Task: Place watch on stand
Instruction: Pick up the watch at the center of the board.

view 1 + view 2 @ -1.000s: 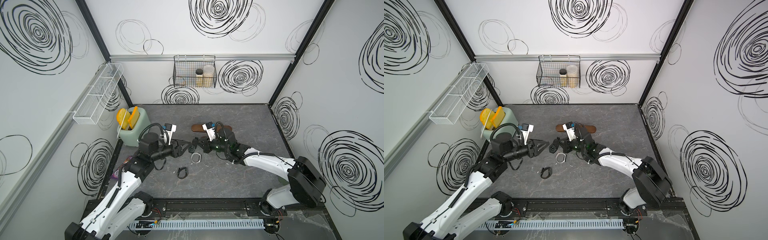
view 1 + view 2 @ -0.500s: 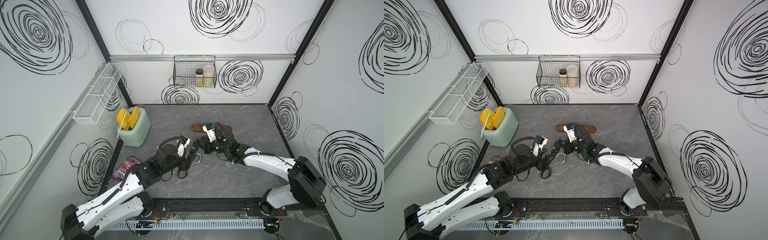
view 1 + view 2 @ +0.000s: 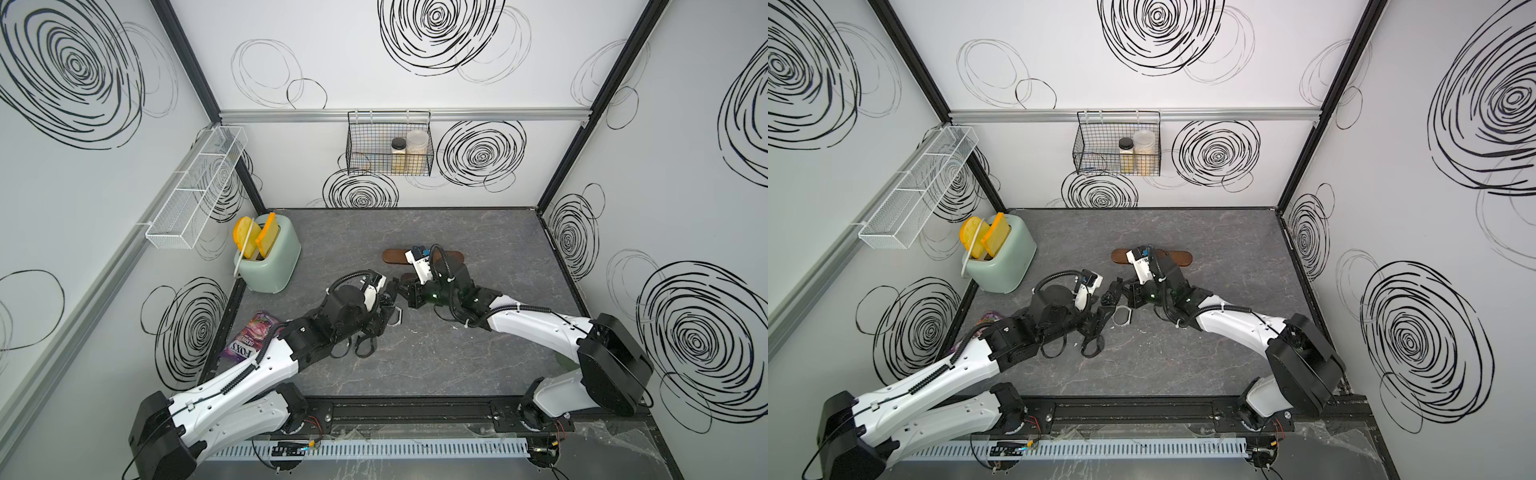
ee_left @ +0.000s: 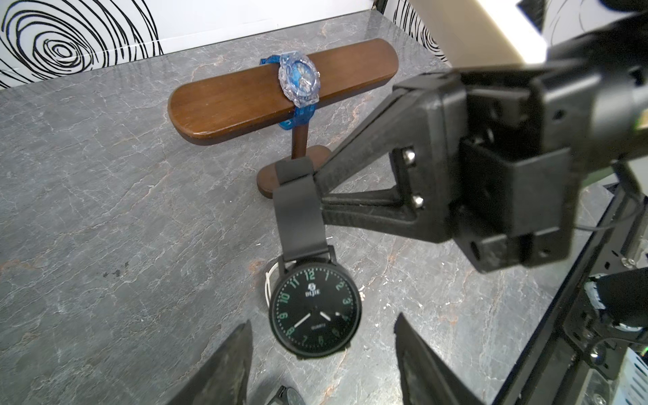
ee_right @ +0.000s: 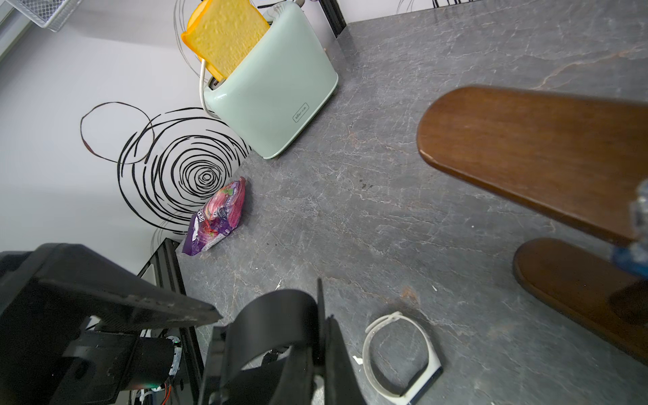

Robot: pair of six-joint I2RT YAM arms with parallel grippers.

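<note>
My right gripper is shut on the strap of a black watch, whose round dial hangs well above the table. From its own wrist view, the right gripper pinches the looped black strap. The left gripper is open, its fingers on either side of the dial and apart from it. The dark wooden stand is behind, with a blue watch round its bar. In both top views the stand is partly hidden by the right wrist.
A white watch band lies on the table beside the grippers. Another black watch lies under the left arm. A mint toaster with bread stands at the far left. A purple snack bag lies near the left wall.
The left arm has swung down and right, bringing its gripper up to the hanging watch, with the jaws a little wider. The right arm has held still with the watch.
</note>
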